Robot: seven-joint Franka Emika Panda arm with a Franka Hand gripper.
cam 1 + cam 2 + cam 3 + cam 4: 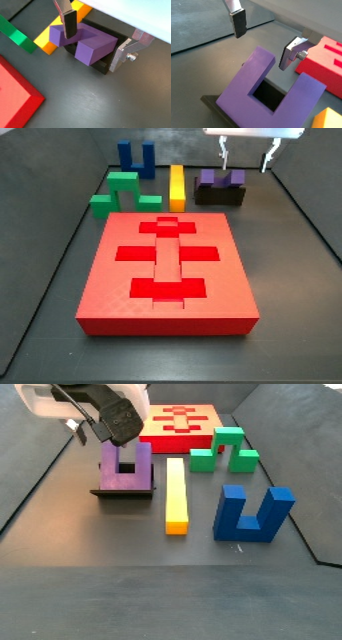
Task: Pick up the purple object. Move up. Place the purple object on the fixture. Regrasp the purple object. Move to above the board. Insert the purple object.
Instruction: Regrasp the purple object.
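Tool point(249, 152) hangs just above the purple block point(222, 177), fingers spread wide and gripping nothing. In a wrist view one finger point(69, 21) hangs over one prong of the block, the other finger point(127, 52) is out past the fixture's point(107, 64) edge. In the other wrist picture both fingers point(238, 22) are clear of the block point(271, 95) with open air between them (no contact visible). In a side view the tool point(112, 432) sits just over the block's prongs point(124, 466).

Purple block rests on the fixture point(222, 197), directly under the tool, prongs pointing up, base down in the dark bracket point(123, 492). It looks tilted, not upright.

Yellow bar point(177, 186) lies flat on the bench point(287, 278) just beside the fixture, apart from it. Past the bar from the tool: green piece point(123, 189) and blue two-prong block point(134, 155), both well clear of the tool. In a side view the blue block point(251, 514) stands prongs up, next to the yellow bar point(175, 496).

Red board point(167, 273) lies flat on the bench, well apart from the tool, cross and T cut-outs all bare. A corner of it shows in both wrist views point(15, 97) point(323, 65).
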